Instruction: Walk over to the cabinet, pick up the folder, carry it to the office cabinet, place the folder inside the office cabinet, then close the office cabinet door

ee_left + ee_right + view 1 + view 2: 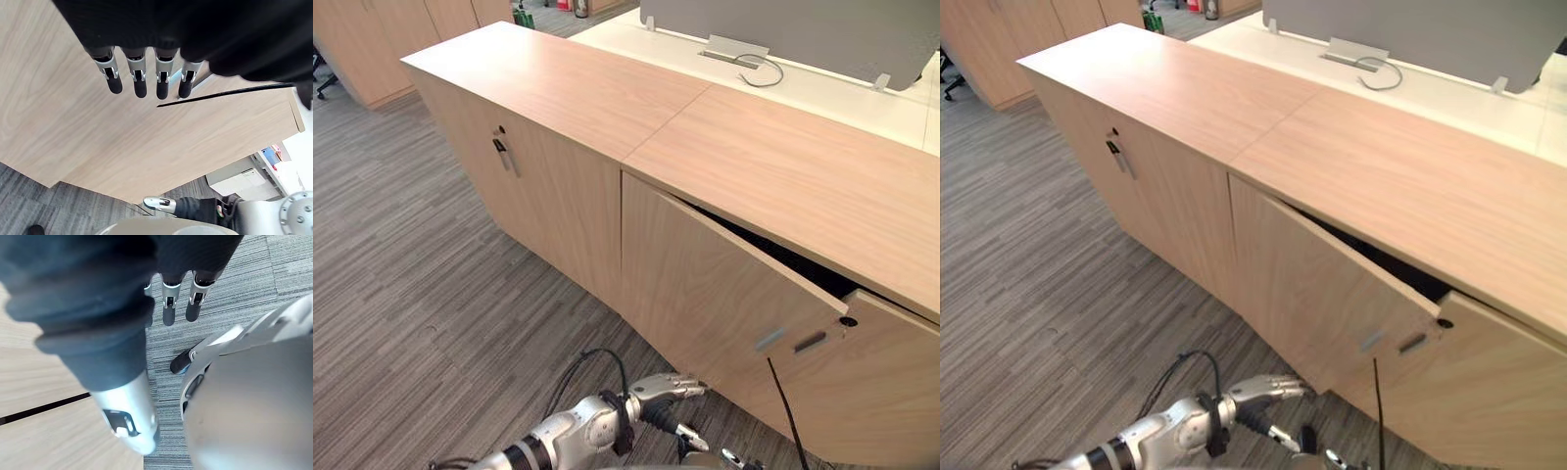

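Office cabinet door (pixel 724 294): ajar, its handle side swung out, with a dark gap along its top edge under the cabinet top (pixel 783 166).
Left hand (pixel 671 387): low by the door's bottom edge, fingers (pixel 139 81) straight and relaxed, pointing at the door's face (whether they touch it cannot be told); it holds nothing.
Right hand (pixel 167 308): loose and empty, fingers straight, over the grey carpet (pixel 421 294) near the door.
Folder: whereabouts cannot be told (the gap behind the door is too dark).

Grey carpet (pixel 411 294) below, white desk (pixel 822 93) and grey screen (pixel 803 29) behind.
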Controlling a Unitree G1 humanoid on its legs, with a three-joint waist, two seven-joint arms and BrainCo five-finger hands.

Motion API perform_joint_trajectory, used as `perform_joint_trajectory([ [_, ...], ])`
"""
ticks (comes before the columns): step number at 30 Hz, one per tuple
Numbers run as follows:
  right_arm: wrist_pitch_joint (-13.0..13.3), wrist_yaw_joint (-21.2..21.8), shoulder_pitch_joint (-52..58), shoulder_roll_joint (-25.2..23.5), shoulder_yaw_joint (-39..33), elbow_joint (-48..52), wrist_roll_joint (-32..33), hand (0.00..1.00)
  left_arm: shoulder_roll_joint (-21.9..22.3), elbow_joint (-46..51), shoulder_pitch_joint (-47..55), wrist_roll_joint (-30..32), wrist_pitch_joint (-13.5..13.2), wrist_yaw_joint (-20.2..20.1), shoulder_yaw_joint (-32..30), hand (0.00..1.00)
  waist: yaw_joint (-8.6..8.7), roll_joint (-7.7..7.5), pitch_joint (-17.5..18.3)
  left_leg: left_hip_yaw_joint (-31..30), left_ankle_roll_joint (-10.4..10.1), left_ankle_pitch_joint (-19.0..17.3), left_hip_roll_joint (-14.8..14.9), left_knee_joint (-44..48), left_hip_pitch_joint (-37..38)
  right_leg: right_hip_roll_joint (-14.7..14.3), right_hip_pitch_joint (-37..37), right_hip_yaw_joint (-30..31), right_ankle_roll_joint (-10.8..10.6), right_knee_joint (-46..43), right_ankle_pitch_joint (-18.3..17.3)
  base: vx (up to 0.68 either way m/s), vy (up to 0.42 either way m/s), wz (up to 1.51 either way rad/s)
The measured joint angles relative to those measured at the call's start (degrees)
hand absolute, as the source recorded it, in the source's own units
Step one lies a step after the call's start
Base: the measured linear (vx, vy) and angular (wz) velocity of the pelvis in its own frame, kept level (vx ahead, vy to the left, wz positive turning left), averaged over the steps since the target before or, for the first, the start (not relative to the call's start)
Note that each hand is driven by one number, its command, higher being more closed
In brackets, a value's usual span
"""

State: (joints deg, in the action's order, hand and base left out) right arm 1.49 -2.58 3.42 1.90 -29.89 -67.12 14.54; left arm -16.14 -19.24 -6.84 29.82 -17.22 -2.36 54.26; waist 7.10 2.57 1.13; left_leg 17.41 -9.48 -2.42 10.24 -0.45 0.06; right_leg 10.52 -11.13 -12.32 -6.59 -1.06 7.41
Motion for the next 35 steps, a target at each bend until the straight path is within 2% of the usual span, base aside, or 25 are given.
perform_joint_trajectory([
  [5,-0.2,0.1,-0.5,0.9,0.2,0.1,-0.5,0.0,2.2,1.9,3.9,-3.4,0.2,-0.6,-2.3,0.0,0.13,1.75,-0.4,2.2,-0.5,-1.4,1.2,1.0,0.8,-1.8,-0.3,1.5,0.8,0.9,0.3,-0.02,-0.032,-0.26],
  [6,-0.2,0.2,-0.4,1.0,0.2,0.2,-0.6,0.0,2.7,1.9,4.6,-3.7,0.3,-0.6,-3.1,0.0,0.21,1.89,-0.3,2.5,-0.7,-2.2,2.1,2.1,0.8,-2.5,-0.1,1.6,1.1,0.9,0.1,0.04,-0.1,-0.25],
  [7,-0.2,0.4,-0.2,1.0,0.2,0.2,-1.7,0.0,3.2,1.8,6.0,-5.4,0.6,-0.9,-4.7,0.0,0.25,2.08,-0.1,2.6,-0.6,-4.4,4.1,5.9,-0.3,-3.9,0.3,1.7,1.9,0.7,-0.6,0.03,-0.077,-0.22],
  [8,-0.2,0.4,-0.1,1.1,0.2,0.3,-2.1,0.0,3.4,1.7,6.3,-5.7,0.7,-0.9,-5.2,0.0,0.23,2.14,-0.1,2.6,-0.6,-4.8,4.6,6.9,-0.5,-4.3,0.3,1.8,2.0,0.7,-0.8,0.08,-0.134,-0.27],
  [9,-0.2,0.3,0.5,0.9,0.6,1.4,-2.5,0.0,4.2,1.4,7.8,-7.7,1.5,-1.1,-7.9,0.0,-0.08,2.27,0.1,2.4,0.5,-6.3,6.7,10.9,-1.7,-5.9,0.4,2.0,2.8,0.6,-2.0,0.08,-0.101,-0.24],
  [11,-0.2,0.3,0.8,0.8,0.7,1.5,-2.6,0.0,5.4,0.1,9.1,-10.7,3.0,-1.2,-11.4,0.0,-0.18,1.9,0.0,1.6,3.9,-6.5,8.4,17.7,-4.2,-6.7,0.6,2.2,3.1,0.5,-2.5,0.08,-0.125,-0.2],
  [12,-0.2,0.3,1.0,0.8,0.6,1.3,-3.0,0.0,6.2,-0.8,9.7,-12.4,4.0,-1.2,-13.7,0.0,-0.19,1.8,-0.2,0.2,8.2,-6.2,9.1,23.4,-6.1,-6.8,1.4,2.5,3.6,0.4,-2.7,0.14,-0.183,-0.23],
  [13,-0.2,0.2,1.0,1.2,0.8,1.2,-3.0,0.0,7.5,-1.9,10.1,-14.5,4.7,-1.1,-16.6,0.0,-0.49,2.1,-0.9,-2.3,10.5,-5.1,9.7,28.8,-7.3,-7.4,2.8,3.3,3.9,0.4,-3.2,0.13,-0.153,-0.33],
  [14,-0.2,0.2,1.0,1.5,1.3,1.2,-3.0,0.0,8.3,-2.6,10.3,-15.5,5.1,-0.8,-18.3,0.0,-0.84,2.42,-1.3,-4.3,11.2,-4.4,10.0,31.7,-8.0,-8.0,3.5,4.0,4.3,0.2,-3.4,0.21,-0.169,-0.58],
  [15,-0.2,0.1,1.1,2.4,3.3,1.2,-3.1,0.0,9.9,-4.4,10.6,-17.6,5.8,-0.1,-21.8,0.0,-1.57,2.68,-1.6,-9.3,10.2,-1.6,10.3,37.3,-9.8,-9.1,4.6,5.6,4.9,0.1,-3.8,0.15,-0.105,-0.77],
  [16,-0.2,-0.1,1.1,2.5,4.9,1.3,-3.4,0.0,10.8,-6.3,10.6,-20.0,6.2,0.9,-25.1,0.0,-2.52,2.49,-1.8,-13.4,8.2,2.3,10.0,43.3,-12.5,-9.6,5.3,7.5,5.6,0.1,-4.2,0.22,-0.109,-0.79],
  [17,-0.1,-0.2,0.9,2.5,5.0,1.3,-3.5,0.0,11.4,-7.5,10.6,-21.3,6.2,1.4,-26.6,0.0,-2.99,2.42,-1.9,-15.1,7.2,0.6,9.5,46.1,-13.7,-9.6,5.7,8.6,6.0,0.2,-4.4,0.17,-0.002,-0.82],
  [18,0.0,-0.5,0.7,2.4,5.3,1.2,-3.5,0.0,12.5,-9.3,10.8,-23.5,6.4,2.5,-29.8,0.0,-3.86,1.92,-2.4,-17.0,6.3,-4.5,7.1,49.6,-14.7,-9.6,6.5,10.9,6.5,0.2,-4.7,0.18,0.047,-0.66],
  [19,0.0,-0.5,0.5,2.2,5.3,1.2,-3.5,0.0,12.8,-9.6,11.2,-24.8,6.4,3.0,-31.4,0.0,-4.18,1.67,-2.6,-17.5,6.1,-6.7,5.8,50.3,-15.1,-9.6,7.1,11.8,6.9,0.2,-5.0,0.18,0.111,-0.85],
  [20,0.1,-0.5,-0.1,1.8,5.3,1.3,-3.4,0.0,12.9,-9.6,12.4,-27.9,6.8,3.3,-34.5,0.0,-4.61,1.43,-3.6,-18.3,6.3,-10.1,3.0,50.5,-15.3,-9.6,8.6,13.7,7.1,0.3,-5.1,0.16,0.166,-0.84],
  [21,0.2,-0.5,-0.5,1.6,5.4,1.3,-3.4,0.0,12.9,-9.6,13.7,-30.8,7.2,3.4,-37.5,0.0,-4.99,1.4,-4.1,-19.1,6.1,-12.1,0.2,48.3,-15.5,-9.6,9.5,15.4,6.9,0.3,-5.1,0.14,0.193,-0.83],
  [22,0.2,-0.5,-0.6,1.5,5.5,1.4,-3.4,0.0,12.9,-9.6,14.3,-32.2,7.3,3.4,-39.0,0.0,-5.17,1.41,-4.2,-19.8,6.2,-12.9,-1.2,46.2,-15.5,-9.6,9.8,16.2,6.9,0.3,-5.1,0.11,0.247,-0.79],
  [23,0.2,-0.5,-1.0,1.3,6.9,1.9,-3.4,0.0,13.0,-9.6,15.4,-34.3,7.5,3.4,-42.3,0.0,-5.42,1.43,-4.4,-21.4,6.2,-13.9,-3.5,40.5,-15.1,-9.7,10.3,17.8,6.6,0.2,-5.3,0.08,0.29,-0.8],
  [24,0.3,-0.4,-1.0,0.8,7.4,2.5,-3.5,0.0,13.4,-9.9,16.2,-36.3,7.7,3.2,-46.0,0.0,-5.86,1.79,-4.8,-23.4,6.1,-13.7,-5.0,32.0,-13.8,-10.0,10.6,19.5,5.9,0.1,-5.5,0.06,0.3,-0.76],
  [25,0.4,-0.4,-0.9,1.0,7.4,3.0,-3.7,0.0,14.0,-10.4,16.3,-37.4,7.7,3.2,-47.9,0.0,-6.13,2.5,-5.1,-24.8,5.3,-12.0,-5.3,27.4,-12.7,-10.5,10.6,19.9,5.4,0.1,-5.8,0.01,0.337,-0.73],
  [26,0.4,-0.4,-0.8,0.7,7.5,3.5,-3.8,0.0,14.5,-12.9,15.8,-40.5,8.2,3.2,-51.9,0.0,-6.84,1.99,-6.2,-23.5,5.4,-10.4,-5.8,26.2,-10.4,-10.1,12.2,20.8,4.7,0.1,-6.3,0.0,0.248,-0.47],
  [27,0.4,-0.2,0.2,-0.7,7.9,4.5,-3.3,0.0,14.6,-14.5,16.2,-45.8,8.9,3.3,-56.8,0.0,-6.7,-0.04,-6.2,-22.5,6.1,-10.0,-7.1,24.2,-8.5,-8.4,13.2,18.6,4.5,-0.2,-6.4,0.02,0.262,-0.38],
  [28,0.5,-0.3,0.7,-1.0,8.5,4.8,-3.0,0.0,14.7,-15.1,16.3,-47.9,8.9,3.4,-58.9,0.0,-6.67,-0.59,-6.3,-21.9,6.4,-9.9,-7.4,23.7,-7.8,-7.9,13.6,18.5,4.3,-0.3,-6.6,0.05,0.146,-0.15],
  [31,0.9,0.1,2.4,-0.9,14.1,6.4,-2.7,0.0,15.6,-19.3,17.8,-58.3,8.6,5.9,-66.5,0.0,-7.01,-1.63,-5.2,-19.0,7.4,-9.5,-8.4,20.1,-4.4,-6.2,14.4,17.7,3.9,-0.2,-6.9,0.08,0.134,-0.31],
  [35,0.9,0.1,2.9,-1.0,14.2,6.3,-2.2,0.0,16.0,-27.2,17.8,-62.5,8.3,6.7,-69.7,0.0,-6.94,-2.19,-3.7,-17.5,8.1,-7.6,-9.2,14.6,-1.5,-5.1,14.3,17.2,3.1,0.6,-7.3,0.13,0.019,-0.22],
])
